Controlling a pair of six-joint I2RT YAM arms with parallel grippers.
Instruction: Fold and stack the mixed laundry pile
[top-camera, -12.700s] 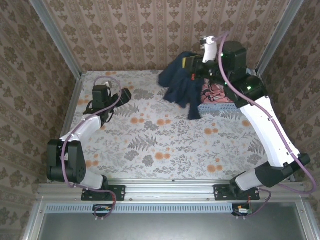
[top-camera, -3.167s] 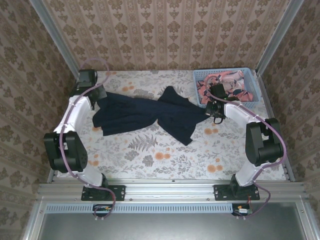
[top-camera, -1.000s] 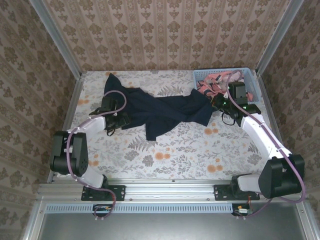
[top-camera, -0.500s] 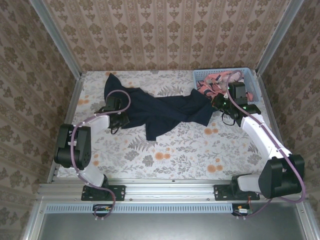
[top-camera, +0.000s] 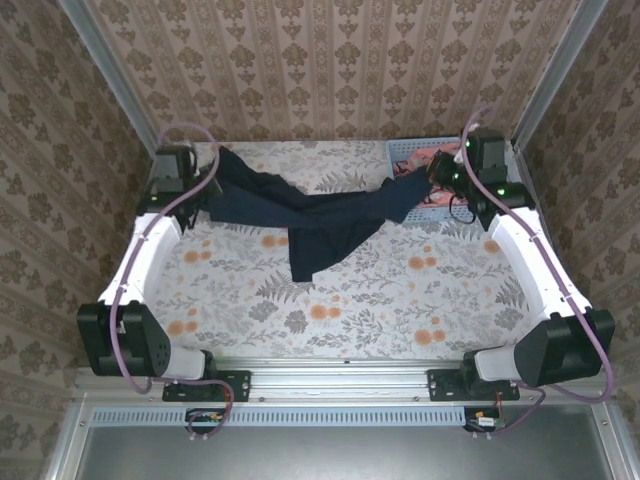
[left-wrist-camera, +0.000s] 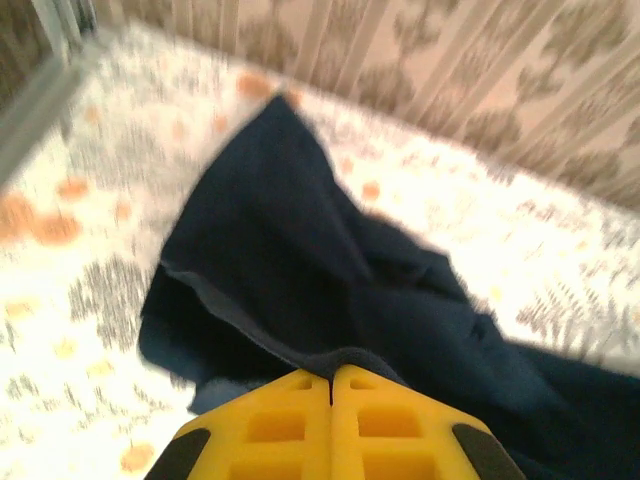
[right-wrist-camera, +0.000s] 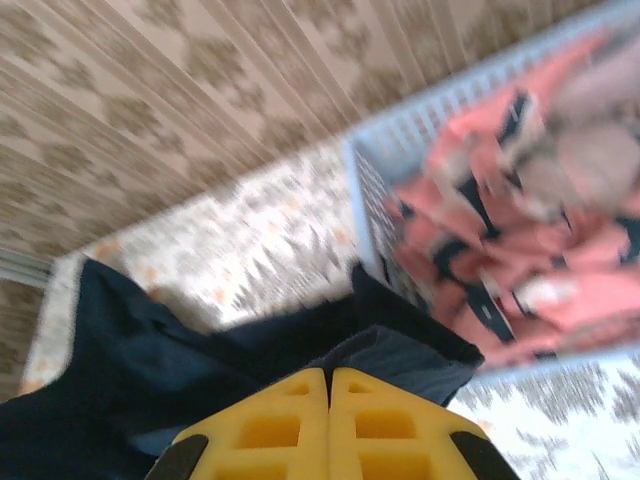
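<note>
Two tools grip the navy T-shirt (top-camera: 310, 215). Your left tool (left-wrist-camera: 331, 375) is clamped shut on its left end, near the far-left corner of the counter (top-camera: 350, 300). Your right tool (right-wrist-camera: 328, 372) is clamped on its right end, just beside the light blue basket (right-wrist-camera: 368, 212). The shirt spans between them, its middle trailing onto the counter. The pink patterned garment (right-wrist-camera: 520, 235) lies in the basket.

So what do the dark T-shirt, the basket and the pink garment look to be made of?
Dark T-shirt: soft matte knit cloth, perhaps cotton; it drapes and creases. Basket: light blue moulded plastic, by its rigid lattice wall. Pink garment: thin printed cloth, crumpled; fibre unclear.
</note>
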